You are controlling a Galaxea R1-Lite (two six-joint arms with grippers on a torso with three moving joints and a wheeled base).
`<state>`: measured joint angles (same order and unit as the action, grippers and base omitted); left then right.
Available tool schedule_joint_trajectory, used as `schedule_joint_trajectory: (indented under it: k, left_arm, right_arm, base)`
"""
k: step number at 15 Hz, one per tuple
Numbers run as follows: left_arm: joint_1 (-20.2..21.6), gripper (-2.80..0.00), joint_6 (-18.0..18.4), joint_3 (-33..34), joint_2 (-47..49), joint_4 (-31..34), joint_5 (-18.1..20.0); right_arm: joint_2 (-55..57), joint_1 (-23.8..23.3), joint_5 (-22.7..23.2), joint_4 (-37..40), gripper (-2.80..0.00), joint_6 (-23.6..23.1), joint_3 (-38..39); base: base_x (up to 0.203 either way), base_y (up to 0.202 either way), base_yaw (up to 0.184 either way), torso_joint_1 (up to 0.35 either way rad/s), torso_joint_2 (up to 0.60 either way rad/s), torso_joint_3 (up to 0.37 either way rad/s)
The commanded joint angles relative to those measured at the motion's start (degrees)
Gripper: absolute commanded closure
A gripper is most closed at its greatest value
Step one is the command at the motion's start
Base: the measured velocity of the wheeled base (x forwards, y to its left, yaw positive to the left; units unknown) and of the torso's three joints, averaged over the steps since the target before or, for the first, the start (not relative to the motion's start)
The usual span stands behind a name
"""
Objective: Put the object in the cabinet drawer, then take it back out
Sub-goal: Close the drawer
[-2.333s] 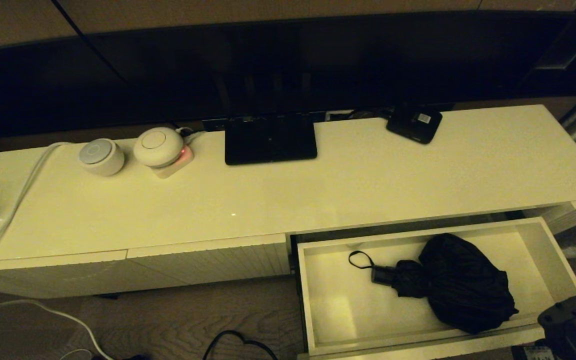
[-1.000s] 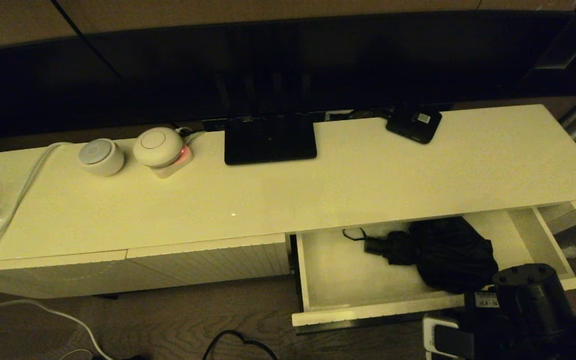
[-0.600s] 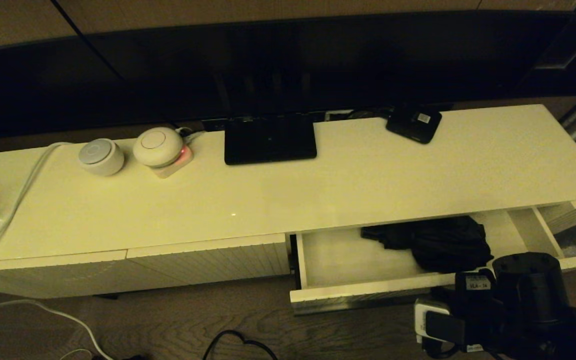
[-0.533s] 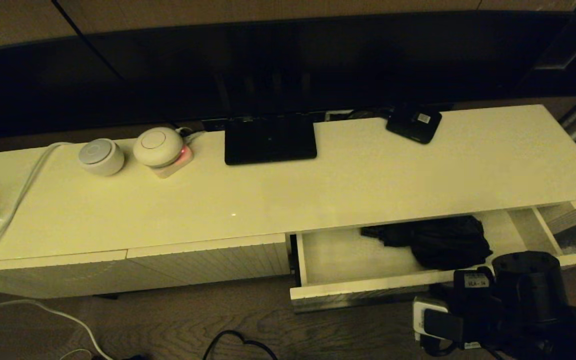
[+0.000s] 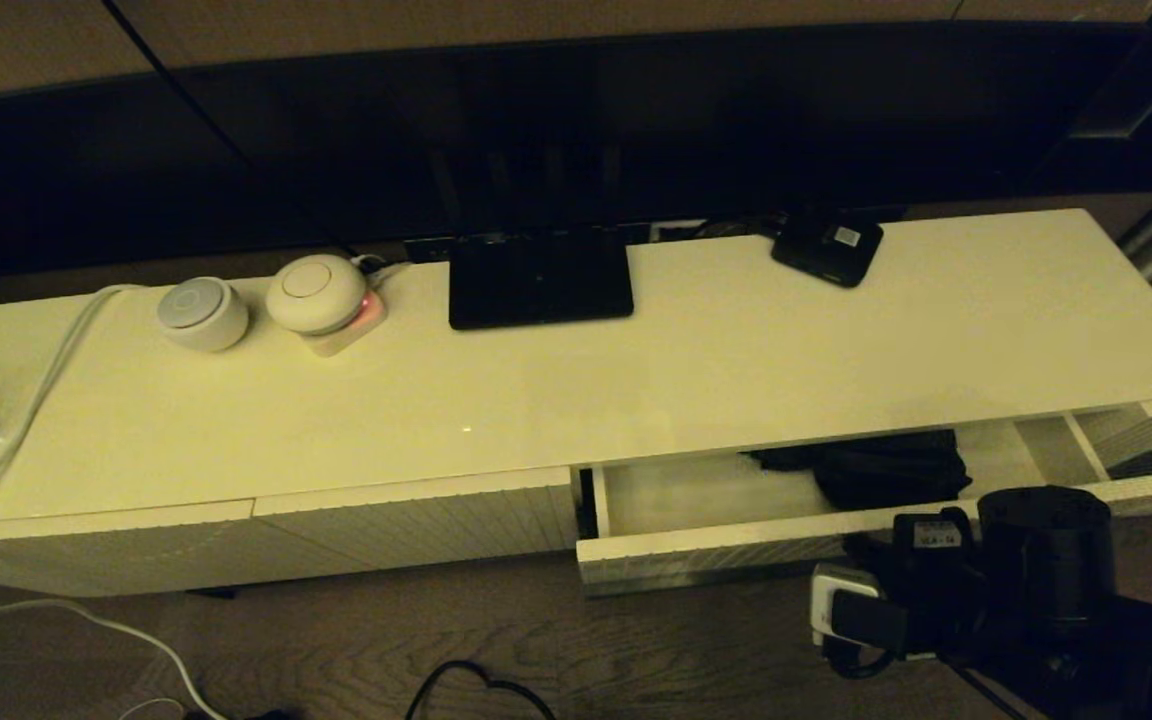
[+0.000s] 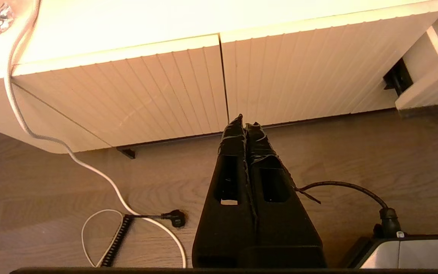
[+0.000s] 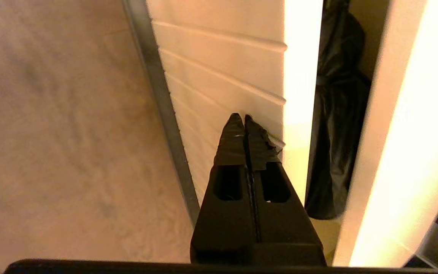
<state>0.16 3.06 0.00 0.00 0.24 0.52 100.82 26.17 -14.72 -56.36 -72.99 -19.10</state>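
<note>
Spanning the room — cream cabinet top [image 5: 736,370].

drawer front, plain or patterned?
Cream-white, finely ribbed drawer front, clearest in the right wrist view.

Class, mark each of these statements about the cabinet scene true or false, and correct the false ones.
1. The umbrella lies inside the drawer. True.
2. The drawer is fully shut. False: it is partly open.
3. The right gripper is shut, its tips against the ribbed drawer front. True.
4. The left gripper holds the umbrella. False: it is shut and empty, low in front of the closed cabinet fronts.
5. The small black box sits inside the drawer. False: it sits on the cabinet top.
</note>
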Motion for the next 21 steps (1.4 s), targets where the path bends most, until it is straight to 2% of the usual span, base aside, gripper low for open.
schedule_joint_trajectory:
  k: [1, 12, 15, 18, 21]
  left_arm:
    - [0.0, 0.0, 0.0, 0.2, 0.0, 0.0, 0.0]
    - [0.0, 0.0, 0.0, 0.2, 0.0, 0.0, 0.0]
    - [0.0, 0.0, 0.0, 0.2, 0.0, 0.0, 0.0]
    - [0.0, 0.0, 0.0, 0.2, 0.0, 0.0, 0.0]
    - [0.0, 0.0, 0.0, 0.2, 0.0, 0.0, 0.0]
  right_arm:
    - [2.5, -0.2, 0.2, -0.3, 0.0, -0.2, -1.5]
    - [4.3, -1.6, 0.6, -0.4, 0.0, 0.3, -9.9]
    - [4.8, -2.0, 0.7, -0.5, 0.0, 2.5, -10.4]
    - [7.1, -2.1, 0.6, -5.4, 0.0, 4.5, -10.5]
    - [6.0, -2.0, 0.5, -5.1, 0.0, 4.5, -9.4]
  base:
    - [0.0, 0.0, 0.0, 0.0, 0.0, 0.0]
    - [0.0, 0.0, 0.0, 0.0, 0.0, 0.0]
    - [0.0, 0.0, 0.0, 0.0, 0.0, 0.0]
    - [0.0, 0.0, 0.0, 0.0, 0.0, 0.0]
    - [0.0, 0.0, 0.0, 0.0, 0.0, 0.0]
